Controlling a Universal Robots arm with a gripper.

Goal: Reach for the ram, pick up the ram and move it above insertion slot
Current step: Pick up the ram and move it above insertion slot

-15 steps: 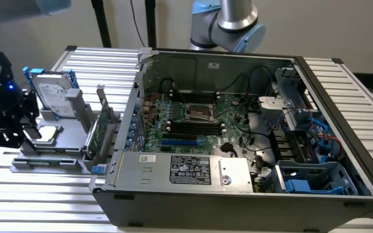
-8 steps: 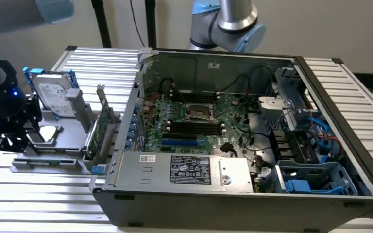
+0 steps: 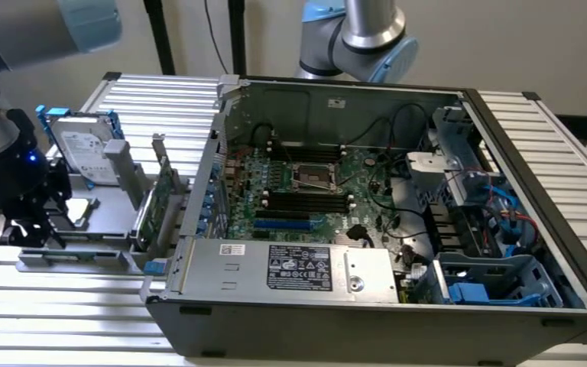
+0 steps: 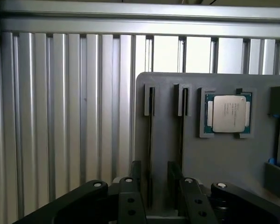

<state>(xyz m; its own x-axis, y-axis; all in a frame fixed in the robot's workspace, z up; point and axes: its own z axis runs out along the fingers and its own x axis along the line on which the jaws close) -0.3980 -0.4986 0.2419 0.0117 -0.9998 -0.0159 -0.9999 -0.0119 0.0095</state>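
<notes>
Grey tray (image 3: 108,211) at nine o'clock of open computer case (image 3: 375,329) in exterior view, holding hard drive (image 3: 82,149), green card (image 3: 157,208), processor (image 4: 229,114), ram (image 4: 150,140) slotted edge-on, thin and dark, jaws spread astride it

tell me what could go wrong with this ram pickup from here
The open gripper straddles the ram, edge-on in the grey holder; the neighbouring slot lies close beside one finger, which might snag it. Carried toward the case, the ram could clip the upright expansion card standing between.
</notes>
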